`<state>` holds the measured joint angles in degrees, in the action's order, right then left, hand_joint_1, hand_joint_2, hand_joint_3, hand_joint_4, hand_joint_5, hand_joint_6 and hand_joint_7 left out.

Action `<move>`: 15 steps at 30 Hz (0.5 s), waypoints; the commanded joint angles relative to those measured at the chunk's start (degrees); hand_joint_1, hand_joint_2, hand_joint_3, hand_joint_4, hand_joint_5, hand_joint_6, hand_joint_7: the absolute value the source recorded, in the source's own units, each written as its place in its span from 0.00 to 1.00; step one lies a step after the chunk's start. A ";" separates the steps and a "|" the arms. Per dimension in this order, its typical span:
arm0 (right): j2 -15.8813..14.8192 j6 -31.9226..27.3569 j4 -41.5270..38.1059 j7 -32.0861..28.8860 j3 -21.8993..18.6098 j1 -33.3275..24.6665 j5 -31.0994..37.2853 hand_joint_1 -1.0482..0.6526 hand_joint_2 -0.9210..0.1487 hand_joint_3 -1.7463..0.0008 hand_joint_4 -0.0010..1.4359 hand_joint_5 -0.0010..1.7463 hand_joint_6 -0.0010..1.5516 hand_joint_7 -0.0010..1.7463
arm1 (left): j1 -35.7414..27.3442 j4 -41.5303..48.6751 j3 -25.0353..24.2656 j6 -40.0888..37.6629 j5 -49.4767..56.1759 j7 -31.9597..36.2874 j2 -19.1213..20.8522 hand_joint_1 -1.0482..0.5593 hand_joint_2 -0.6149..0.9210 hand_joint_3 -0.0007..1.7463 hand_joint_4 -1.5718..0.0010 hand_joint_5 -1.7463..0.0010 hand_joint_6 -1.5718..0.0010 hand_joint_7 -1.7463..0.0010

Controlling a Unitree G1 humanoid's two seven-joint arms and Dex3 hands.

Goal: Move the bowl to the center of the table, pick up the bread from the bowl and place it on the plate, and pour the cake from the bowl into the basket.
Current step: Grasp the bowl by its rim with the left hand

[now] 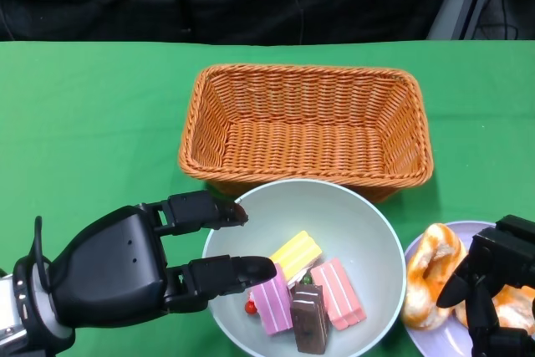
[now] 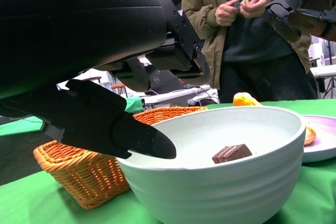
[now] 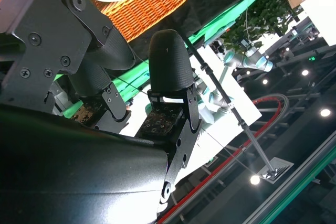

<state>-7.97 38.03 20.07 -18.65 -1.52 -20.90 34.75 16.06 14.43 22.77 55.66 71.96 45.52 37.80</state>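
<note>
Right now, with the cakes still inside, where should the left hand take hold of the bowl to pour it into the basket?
Probably the near-left rim of the bowl, coming from the left. The left hand already hovers over it, fingers open. The wall is thin enough to pinch, and the basket lies just beyond, so tipping forward should send the cakes in.

Pale bowl holds cakes; bread on plate.

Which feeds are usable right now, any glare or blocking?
Head view: evenly lit, sharp on the bowl and basket. Right wrist view: mostly blocked by the right hand, ceiling lights flaring. Left wrist view: left hand dark, person clearly lit.
</note>
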 commanded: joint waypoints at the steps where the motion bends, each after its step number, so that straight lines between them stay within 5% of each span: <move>1: -0.19 0.20 0.44 0.13 -0.49 -0.11 -0.99 0.64 0.80 0.00 0.68 0.99 0.59 0.86 | 1.59 0.87 1.99 -0.97 0.93 1.64 1.51 0.47 0.96 0.00 0.78 0.63 0.62 0.99; 5: -0.23 0.03 0.55 0.42 -0.47 -0.22 -0.93 0.64 0.78 0.00 0.68 0.99 0.59 0.85 | 3.39 2.01 5.33 -2.32 2.82 3.28 1.48 0.39 0.97 0.00 0.76 0.62 0.61 0.98; 15: -0.36 0.86 0.10 0.17 -0.53 -0.07 -1.20 0.64 0.79 0.00 0.68 0.98 0.59 0.85 | 5.34 4.05 9.60 -4.25 3.82 7.09 2.23 0.38 0.97 0.00 0.75 0.59 0.57 0.97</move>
<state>-7.88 38.17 20.04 -18.45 -1.53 -20.92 34.60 20.73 17.74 31.67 51.79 74.95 51.28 38.66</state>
